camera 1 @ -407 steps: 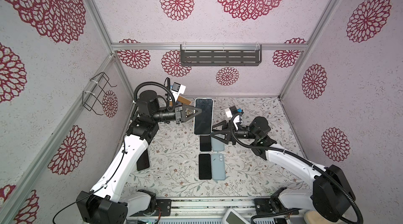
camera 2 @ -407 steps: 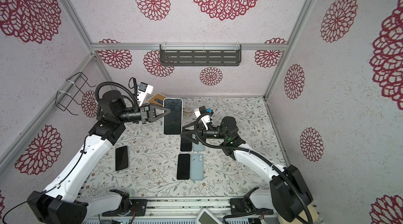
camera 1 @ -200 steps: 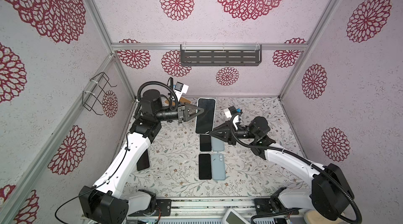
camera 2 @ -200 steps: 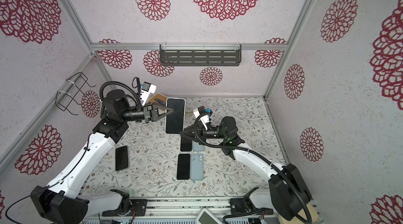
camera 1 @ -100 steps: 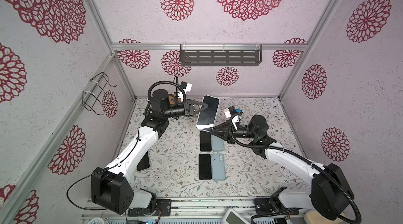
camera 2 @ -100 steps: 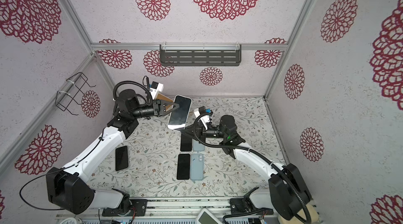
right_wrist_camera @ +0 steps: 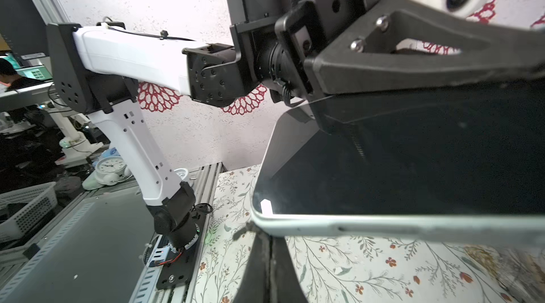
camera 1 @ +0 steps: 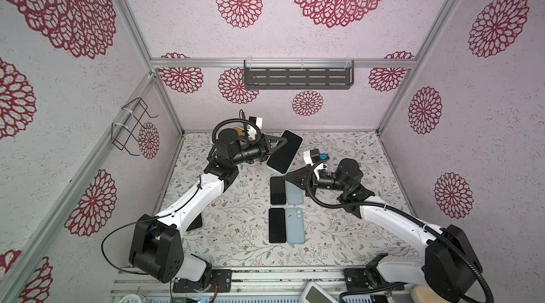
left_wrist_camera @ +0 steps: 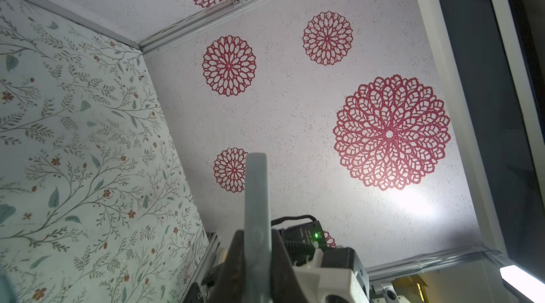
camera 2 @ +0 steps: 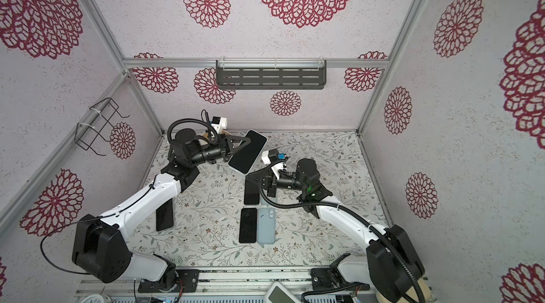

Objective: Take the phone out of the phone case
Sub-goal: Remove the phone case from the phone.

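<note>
A phone (camera 1: 284, 151) (camera 2: 248, 151) with a dark screen sits in a pale blue case and hangs tilted in the air over the back of the table in both top views. My left gripper (camera 1: 279, 143) (camera 2: 244, 141) is shut on it across screen and back. In the left wrist view the case's edge (left_wrist_camera: 256, 195) runs out from between the gripper's (left_wrist_camera: 255, 241) fingers. My right gripper (camera 1: 285, 177) (camera 2: 248, 175) is shut, and its tips (right_wrist_camera: 267, 235) touch the underside of the case's edge (right_wrist_camera: 383, 225) at the lower corner, below the screen (right_wrist_camera: 398, 169).
Two black phones (camera 1: 278, 190) (camera 1: 277, 229) lie on the floral table, each beside a pale blue case (camera 1: 295, 195) (camera 1: 295, 230). Another black phone (camera 2: 164, 218) lies under the left arm. A dark shelf (camera 1: 298, 78) hangs on the back wall and a wire rack (camera 1: 132, 127) on the left wall.
The left arm has swung the cased phone to the right and tilted it. The right gripper has shut, with its tips now under the phone's lower corner.
</note>
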Controlling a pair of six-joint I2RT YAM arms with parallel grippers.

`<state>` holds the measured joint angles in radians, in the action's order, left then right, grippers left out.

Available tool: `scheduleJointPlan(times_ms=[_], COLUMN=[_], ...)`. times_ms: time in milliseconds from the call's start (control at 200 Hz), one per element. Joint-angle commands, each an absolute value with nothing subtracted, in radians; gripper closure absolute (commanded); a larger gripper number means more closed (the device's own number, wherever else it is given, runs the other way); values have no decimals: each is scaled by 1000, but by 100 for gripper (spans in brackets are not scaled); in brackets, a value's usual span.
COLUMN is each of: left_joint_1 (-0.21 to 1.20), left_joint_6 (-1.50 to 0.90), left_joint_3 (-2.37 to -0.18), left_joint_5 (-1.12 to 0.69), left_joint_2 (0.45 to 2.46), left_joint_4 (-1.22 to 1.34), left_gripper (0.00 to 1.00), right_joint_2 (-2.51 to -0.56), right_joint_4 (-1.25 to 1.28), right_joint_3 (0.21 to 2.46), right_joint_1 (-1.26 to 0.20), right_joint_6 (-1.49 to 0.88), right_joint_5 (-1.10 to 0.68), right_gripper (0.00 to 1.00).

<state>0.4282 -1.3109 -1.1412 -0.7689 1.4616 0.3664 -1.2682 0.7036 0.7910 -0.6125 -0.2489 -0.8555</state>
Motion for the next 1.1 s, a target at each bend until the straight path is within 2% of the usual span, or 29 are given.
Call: scheduleJointPlan(times_ms=[0, 155, 215, 295, 435, 771, 1091], left_joint_1=[484, 465, 441, 414, 406, 413, 434], left_joint_6=[-1329, -1378, -1406, -1410, -1390, -1427, -1425], left_joint_3=[-1117, -1093, -1085, -1087, -1128, -1140, -1139], left_joint_5=[-802, -801, -805, -813, -841, -845, -841], left_joint_2=[1473, 1463, 1449, 1427, 1420, 1440, 1442], left_joint_4=[399, 490, 539, 561, 553, 634, 644], left_gripper=[100, 100, 100, 100, 100, 100, 100], right_joint_2=[-1209, -1193, -1183, -1166, -1174, -1278, -1315], right_joint_4=[904, 939, 948, 967, 958, 1103, 1139], right_joint_3=[813, 775, 748, 704, 693, 719, 750], right_joint_1=[-609, -604, -604, -604, -603, -604, -604], right_joint_6=[-219, -257, -277, -310, -382, -571, -604], right_joint_5=[-693, -704, -718, -726, -773, -861, -864], right_gripper=[100, 100, 84, 68, 54, 38, 37])
